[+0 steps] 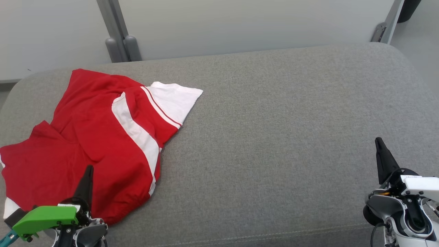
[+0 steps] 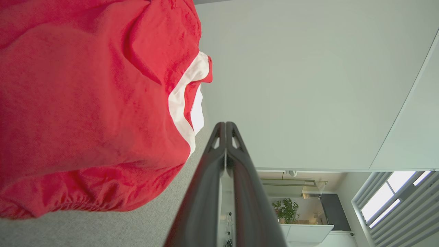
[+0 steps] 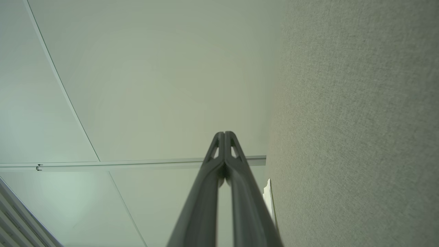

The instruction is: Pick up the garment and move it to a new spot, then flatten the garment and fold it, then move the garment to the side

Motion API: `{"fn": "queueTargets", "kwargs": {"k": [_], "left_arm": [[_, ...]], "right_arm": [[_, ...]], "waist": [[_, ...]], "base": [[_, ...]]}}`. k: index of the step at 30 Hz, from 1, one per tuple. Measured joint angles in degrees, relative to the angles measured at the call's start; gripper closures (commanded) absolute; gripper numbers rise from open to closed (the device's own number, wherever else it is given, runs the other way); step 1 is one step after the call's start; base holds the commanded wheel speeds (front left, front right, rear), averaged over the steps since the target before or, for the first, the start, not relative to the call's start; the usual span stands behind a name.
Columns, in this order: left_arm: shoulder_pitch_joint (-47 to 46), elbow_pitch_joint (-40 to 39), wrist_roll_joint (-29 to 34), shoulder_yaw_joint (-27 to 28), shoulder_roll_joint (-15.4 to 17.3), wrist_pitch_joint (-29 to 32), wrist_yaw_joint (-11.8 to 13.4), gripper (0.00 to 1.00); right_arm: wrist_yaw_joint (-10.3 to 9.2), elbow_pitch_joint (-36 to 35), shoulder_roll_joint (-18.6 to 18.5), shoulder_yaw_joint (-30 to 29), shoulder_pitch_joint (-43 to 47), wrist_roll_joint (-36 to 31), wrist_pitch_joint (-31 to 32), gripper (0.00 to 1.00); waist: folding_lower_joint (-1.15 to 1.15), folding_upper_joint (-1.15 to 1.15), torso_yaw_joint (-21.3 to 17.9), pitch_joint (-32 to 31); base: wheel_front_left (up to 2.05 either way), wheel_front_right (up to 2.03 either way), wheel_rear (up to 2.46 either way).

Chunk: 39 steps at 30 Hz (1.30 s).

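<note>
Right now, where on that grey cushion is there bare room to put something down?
From the garment across to the right gripper, the grey cushion lies bare, back to the wall. Its left end is crowded: the heaped garment and the left gripper.

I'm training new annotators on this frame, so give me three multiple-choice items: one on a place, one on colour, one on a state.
1. Where on the grey cushion does the garment lie? A) robot's left B) middle C) robot's right
2. The garment's colours? A) blue and white B) red and white C) black
3. The right end effector is: A) shut, empty B) open C) shut on the garment
Answers: A, it covers the cushion's left part; B, red cloth with white bands; A, closed tight on nothing.
</note>
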Motion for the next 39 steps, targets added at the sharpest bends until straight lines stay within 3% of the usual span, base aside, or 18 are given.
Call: {"fn": "queueTargets", "kwargs": {"k": [11,12,13,14,15,28,39], "left_arm": [[0.1,0.3,0.0,0.0,-0.1,0.0,0.0,1.0],[0.5,0.9,0.0,0.0,-0.2,0.0,0.1,0.0],[1.1,1.6,0.0,0.0,-0.4,0.0,0.1,0.0],[1.8,2.3,0.0,0.0,-0.6,0.0,0.1,1.0],[2.4,2.9,0.0,0.0,-0.8,0.0,0.1,0.0],[3.4,2.1,1.4,-2.4,-1.0,-1.2,0.1,0.0],[3.4,0.8,8.1,-6.2,0.9,-4.6,0.1,0.0]], "right_arm": [[-0.11,0.2,0.1,0.0,0.1,0.0,0.0,1.0],[-0.22,0.7,0.3,0.0,0.5,0.0,0.0,0.0],[-0.24,1.4,0.6,0.0,1.1,0.0,0.0,0.0],[-0.24,2.0,0.9,0.0,1.9,0.0,0.0,1.0],[-0.24,2.8,1.2,0.0,2.6,0.0,0.0,0.0],[-0.25,1.4,1.1,1.6,4.0,-2.6,-2.6,0.0],[-0.86,-1.0,-3.3,4.5,4.4,-13.0,-5.1,0.0]], "waist": [[0.0,0.0,0.0,0.0],[0.0,0.0,0.0,0.0],[0.0,0.0,0.0,0.0],[0.0,0.0,0.0,0.0],[0.0,0.0,0.0,0.0],[0.0,0.0,0.1,-0.2],[0.0,0.0,0.2,-0.3]], "base": [[0.0,0.0,0.0],[0.0,0.0,0.0],[0.0,0.0,0.0],[0.0,0.0,0.0],[0.0,0.0,0.0],[0.0,0.0,0.0],[0.0,0.0,0.0]]}}
